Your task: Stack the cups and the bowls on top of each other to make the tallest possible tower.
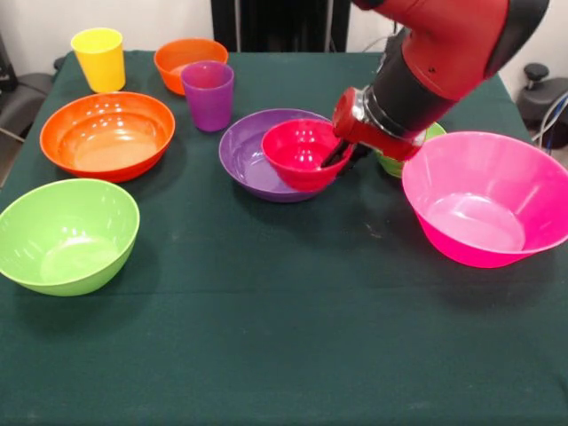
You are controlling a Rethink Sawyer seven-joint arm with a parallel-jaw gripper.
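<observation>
My gripper is shut on the right rim of the small red-magenta bowl, one dark finger inside it and one outside. That bowl sits tilted inside the purple bowl at mid table; these are the only two pieces nested, so no taller tower shows. A small green bowl is mostly hidden behind the wrist. The huge pink bowl stands to the right. On the left are the large orange bowl and the lime green bowl. Farther back stand the yellow cup, the small orange bowl and the purple cup.
The dark green tablecloth covers the whole table. The red and black arm comes down from the upper right, over the small green bowl and close to the pink bowl's rim.
</observation>
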